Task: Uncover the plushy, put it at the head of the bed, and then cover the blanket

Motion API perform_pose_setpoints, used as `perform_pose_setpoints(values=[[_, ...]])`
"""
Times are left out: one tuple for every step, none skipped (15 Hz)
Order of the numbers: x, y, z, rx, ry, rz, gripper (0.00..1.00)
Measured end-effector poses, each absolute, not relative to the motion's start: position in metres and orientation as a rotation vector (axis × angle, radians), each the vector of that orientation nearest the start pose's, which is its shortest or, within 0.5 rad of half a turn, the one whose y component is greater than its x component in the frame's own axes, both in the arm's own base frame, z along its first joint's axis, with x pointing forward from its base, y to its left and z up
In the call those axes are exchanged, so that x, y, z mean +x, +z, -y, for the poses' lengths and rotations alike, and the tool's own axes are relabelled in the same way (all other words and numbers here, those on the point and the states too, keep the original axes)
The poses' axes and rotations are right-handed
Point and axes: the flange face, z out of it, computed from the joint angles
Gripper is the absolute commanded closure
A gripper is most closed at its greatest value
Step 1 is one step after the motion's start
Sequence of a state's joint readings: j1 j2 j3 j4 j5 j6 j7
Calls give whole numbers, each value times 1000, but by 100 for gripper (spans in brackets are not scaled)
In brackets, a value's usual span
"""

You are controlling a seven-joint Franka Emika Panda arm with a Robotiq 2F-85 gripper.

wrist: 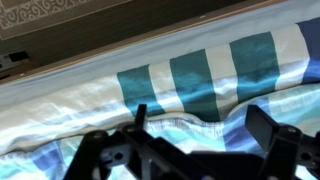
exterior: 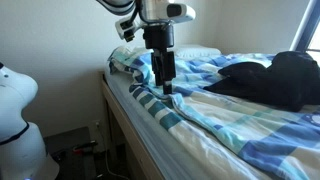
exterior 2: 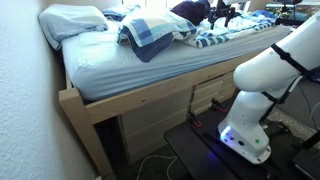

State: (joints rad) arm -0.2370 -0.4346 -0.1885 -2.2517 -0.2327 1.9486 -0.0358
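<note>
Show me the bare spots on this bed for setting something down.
Bare sheet runs between the blanket and the wooden side frame, up to the pillow. Crowded beyond: blanket folds and black bundle.

Soft daylight, brightest at back; low-resolution frames; wrist view blurry, pincer [wrist: 198,135] dark silhouette

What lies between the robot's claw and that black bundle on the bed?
Only the rumpled striped blanket, seen in an exterior view between the open gripper and the black bundle.
</note>
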Motion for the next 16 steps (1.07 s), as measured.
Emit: perform_pose_setpoints(values=[[388,543,204,-3266,-153,-504,0],[389,543,204,-3266,-153,-504,0],[389,543,204,-3266,-153,-504,0],[389,543,204,-3266,-153,-504,0],[389,543,204,-3266,-153,-504,0],[389,543,204,-3266,-153,-504,0],[389,543,204,-3266,-153,-504,0],[389,543,204,-3266,-154,-504,0],[389,545,203,-3267,-159,-503,0],[389,548,203,-3268,-169,-501,0],[390,552,203,-3271,-182,-499,0],[390,557,202,-3277,-198,-494,0],[391,563,201,-3284,-218,-486,0],[392,569,198,-3296,-238,-476,0],[392,576,196,-3305,-258,-464,0],[392,583,192,-3314,-282,-447,0]])
